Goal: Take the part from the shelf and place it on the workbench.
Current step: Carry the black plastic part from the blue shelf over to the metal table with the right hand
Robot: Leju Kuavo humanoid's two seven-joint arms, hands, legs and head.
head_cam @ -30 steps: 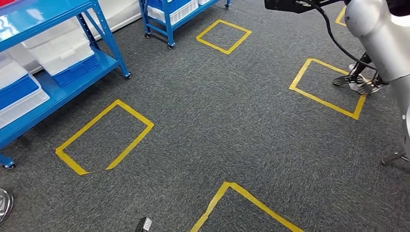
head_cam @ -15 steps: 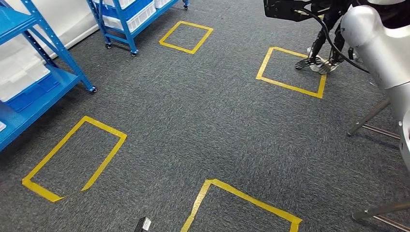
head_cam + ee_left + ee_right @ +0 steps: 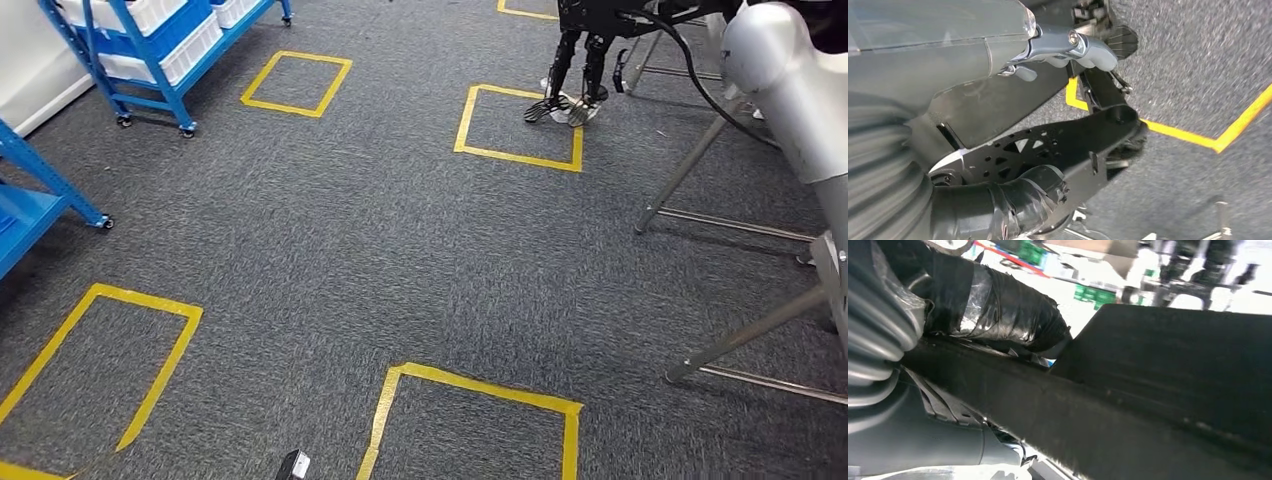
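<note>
My right arm (image 3: 790,90) reaches up along the head view's upper right. A black part (image 3: 610,14) shows at its end by the top edge. In the right wrist view the same flat black part (image 3: 1173,390) runs across the picture in front of my right hand (image 3: 883,350), which holds it; its fingers are hidden by the part. My left hand (image 3: 1068,47) hangs over the grey carpet with a black part with cut-out holes between its grey fingers and black-taped thumb. A blue shelf (image 3: 150,40) with white bins stands at the far left.
Yellow tape squares (image 3: 520,125) mark the grey carpet. A second blue shelf's corner (image 3: 30,200) sits at the left edge. Slanted metal stand legs (image 3: 700,150) rise on the right. The dark legs and feet of another robot (image 3: 570,70) stand by a far square.
The camera has turned right: the shelves and floor squares have slid left, and the metal stand legs have come in on the right. My right arm still holds the part up.
</note>
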